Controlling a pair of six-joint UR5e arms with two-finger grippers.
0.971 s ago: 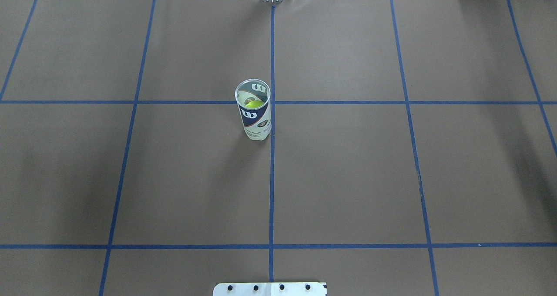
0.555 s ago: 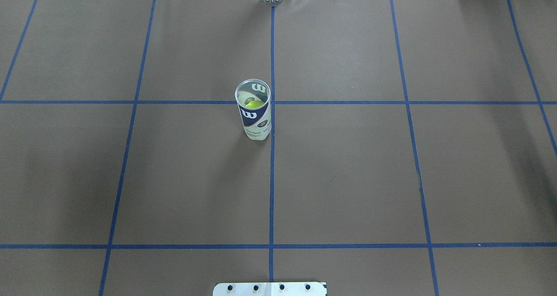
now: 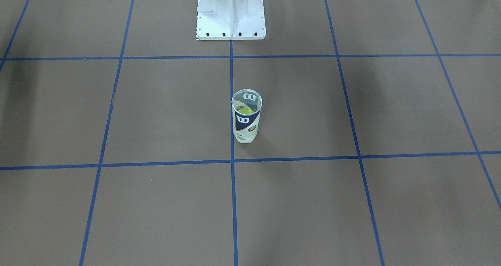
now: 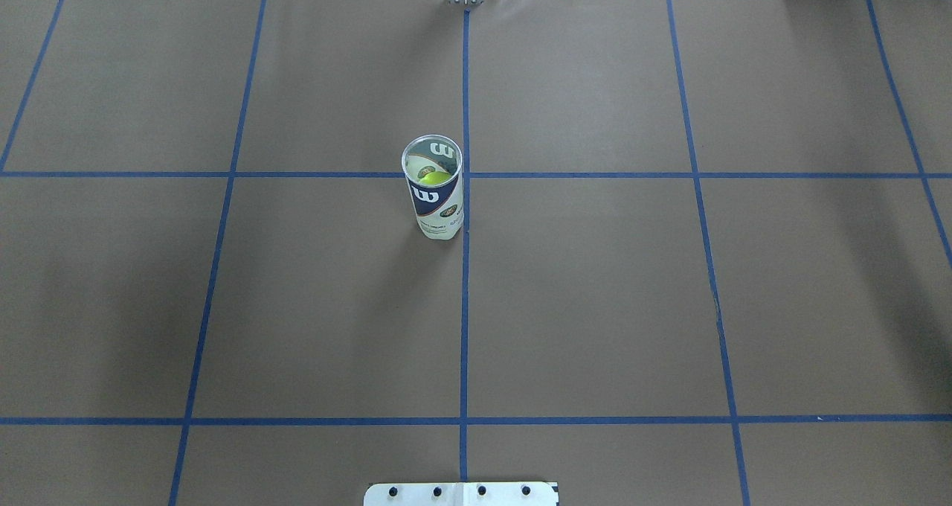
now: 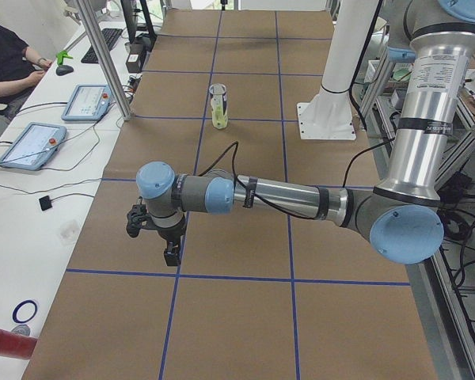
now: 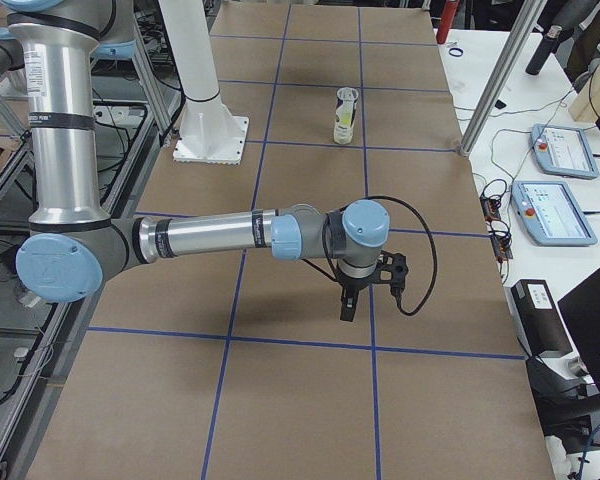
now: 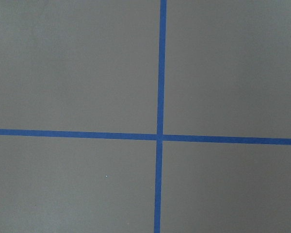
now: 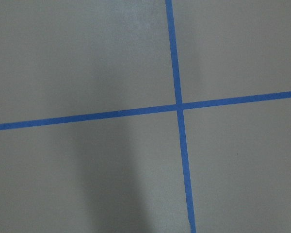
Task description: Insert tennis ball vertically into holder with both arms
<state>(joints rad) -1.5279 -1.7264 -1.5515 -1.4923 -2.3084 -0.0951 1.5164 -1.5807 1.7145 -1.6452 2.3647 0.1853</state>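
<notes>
Left side: the left arm (image 5: 285, 194) reaches out well above the table (image 4: 595, 305), a grey metal tube with light-blue joint caps and a black cable along it. We see the left gripper (image 5: 172, 255) only from the side camera, pointing down over the paper, well apart from the can. It is small and dark there, and we cannot tell how its jaws stand. Its wrist camera shows only brown paper and a crossing of blue tape lines (image 4: 464, 327).

Centre: the can (image 4: 435, 193) stands upright on the table, just on the robot's left of the centre tape line and near a crossing. It is a clear plastic cylinder with a navy and white label and an open round mouth. A yellow-green ball (image 4: 435, 178) sits inside. The label hides most of it, so we cannot tell how deep it lies. The white metal base (image 3: 231, 15) is cut off at the picture's edge.

Right side: the right arm (image 6: 210, 235) is of the same build and also reaches out well above the table. The right gripper (image 6: 347, 305) hangs over bare paper, far from the can. We cannot tell its jaw state either. Its wrist camera gives matte paper, tape and a soft shadow.
</notes>
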